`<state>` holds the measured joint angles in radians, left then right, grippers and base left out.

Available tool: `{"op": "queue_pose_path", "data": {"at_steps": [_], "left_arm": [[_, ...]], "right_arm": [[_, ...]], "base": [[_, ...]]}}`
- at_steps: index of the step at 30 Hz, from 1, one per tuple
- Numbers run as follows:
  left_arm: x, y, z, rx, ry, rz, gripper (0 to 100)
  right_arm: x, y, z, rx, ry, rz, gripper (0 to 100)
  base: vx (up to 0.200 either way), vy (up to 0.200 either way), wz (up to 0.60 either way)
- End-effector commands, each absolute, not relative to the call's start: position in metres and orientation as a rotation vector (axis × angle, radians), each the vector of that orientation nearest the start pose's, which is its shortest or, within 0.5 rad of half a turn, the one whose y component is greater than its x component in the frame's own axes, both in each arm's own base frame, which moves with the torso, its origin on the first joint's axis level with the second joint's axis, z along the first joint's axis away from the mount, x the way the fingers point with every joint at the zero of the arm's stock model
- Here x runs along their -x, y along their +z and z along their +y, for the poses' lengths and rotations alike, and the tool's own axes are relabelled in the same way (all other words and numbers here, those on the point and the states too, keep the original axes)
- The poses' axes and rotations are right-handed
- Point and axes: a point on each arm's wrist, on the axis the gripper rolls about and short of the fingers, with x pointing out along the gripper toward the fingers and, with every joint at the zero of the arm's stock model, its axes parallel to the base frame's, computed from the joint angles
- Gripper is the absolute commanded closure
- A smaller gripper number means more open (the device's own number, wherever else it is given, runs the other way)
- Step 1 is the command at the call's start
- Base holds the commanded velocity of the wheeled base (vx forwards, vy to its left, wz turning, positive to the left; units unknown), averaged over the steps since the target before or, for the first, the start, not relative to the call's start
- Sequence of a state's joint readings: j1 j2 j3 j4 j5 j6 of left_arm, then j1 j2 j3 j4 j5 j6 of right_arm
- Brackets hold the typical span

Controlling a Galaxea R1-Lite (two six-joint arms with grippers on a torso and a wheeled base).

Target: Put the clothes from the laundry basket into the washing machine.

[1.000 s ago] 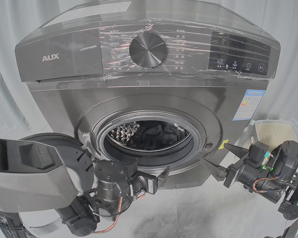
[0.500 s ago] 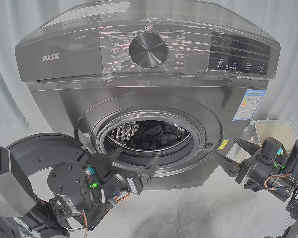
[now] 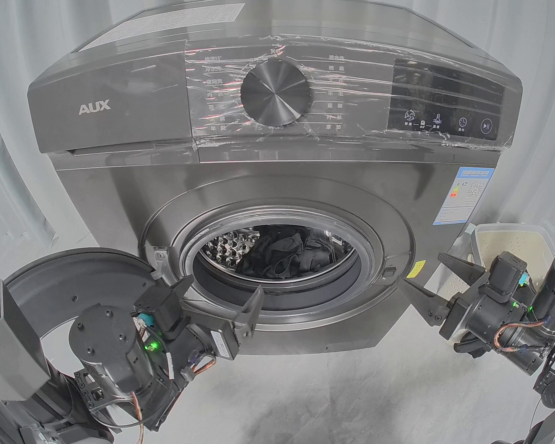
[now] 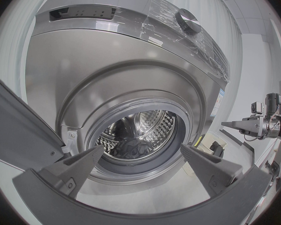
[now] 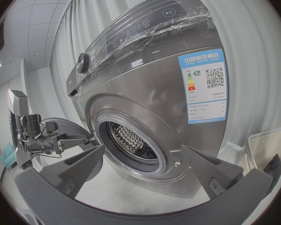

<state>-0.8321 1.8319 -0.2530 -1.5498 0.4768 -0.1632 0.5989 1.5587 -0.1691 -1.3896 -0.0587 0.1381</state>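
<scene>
My left gripper hangs low in front of the washer, just below the left part of the drum mouth. Its jaws are spread wide with nothing between them. My right gripper sits off the washer's lower right corner, between the washer and the basket. Its jaws are likewise wide apart and empty, fingertips pointing toward the washer. The door is swung open to the left, beside my left arm. Inside the drum a heap of dark clothes lies on the bottom, toward the middle and right, apart from both my grippers. The pale basket stands on the floor just right of the washer, in front of the curtain. From my right wrist I can see a dark garment inside it, against one wall. The washer's control panel, with its round dial, is covered in clear film, and a blue-edged label sits on the front at the upper right.
</scene>
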Motion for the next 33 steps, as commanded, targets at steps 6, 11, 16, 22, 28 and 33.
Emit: {"op": "queue_pose_path", "data": {"at_steps": [6, 11, 16, 22, 28, 33], "left_arm": [[-0.177, 0.113, -0.174, 0.125, -0.338, 0.045, 0], [-0.175, 0.119, -0.173, 0.13, -0.343, 0.024, 0], [-0.172, 0.13, -0.17, 0.143, -0.347, -0.014, 0], [-0.171, 0.132, -0.166, 0.144, -0.34, -0.023, 0], [-0.157, 0.146, -0.151, 0.164, -0.34, -0.068, 0], [-0.132, 0.151, -0.118, 0.167, -0.319, -0.094, 0]], "right_arm": [[-0.169, 0.142, 0.114, -0.133, 0.536, 0.038, 0], [-0.171, 0.14, 0.11, -0.112, 0.519, 0.038, 0], [-0.17, 0.14, 0.109, -0.104, 0.516, 0.037, 0], [-0.17, 0.139, 0.109, -0.092, 0.51, 0.038, 0], [-0.158, 0.14, 0.101, -0.079, 0.507, 0.027, 0], [-0.14, 0.142, 0.088, -0.075, 0.499, 0.005, 0]], "base": [[-0.033, 0.0, 0.0], [-0.2, 0.0, 0.0], [-0.12, 0.0, 0.0], [-0.067, 0.0, 0.0], [-0.2, 0.0, 0.0], [-0.04, 0.0, 0.0]]}}
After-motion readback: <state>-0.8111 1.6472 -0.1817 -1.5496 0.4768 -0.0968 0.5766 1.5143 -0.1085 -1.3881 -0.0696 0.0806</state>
